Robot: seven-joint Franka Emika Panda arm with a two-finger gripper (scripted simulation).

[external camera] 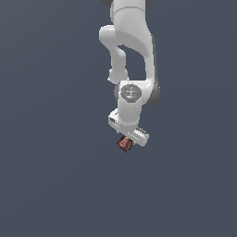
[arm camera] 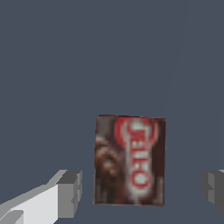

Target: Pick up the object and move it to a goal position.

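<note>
White links of the arm (external camera: 132,51) reach down from the upper edge of the exterior view, and we see them end in the gripper (external camera: 129,133) over a flat slate-blue worktop (external camera: 51,176). Peeking out from under the gripper's lower edge is the object (external camera: 124,143), a tiny dark block with a red and white face, much smaller than the white hand above it.

From the wrist view we get a far closer look. The object (arm camera: 130,160) shows its printed face to the camera: dark brown on one side, with a red oval band carrying white letters on the other. It sits between the two fingers (arm camera: 70,192), which stand spread wide. We can see a clear strip of worktop between the box and the grey pad on one side, and a wider strip between the box and the other pad at the picture's edge. Neither pad touches the box, so the fingers are released and hold nothing.

We cannot tell from either picture how high the fingers hang above the worktop, though the box appears to lie flat on it.
</note>
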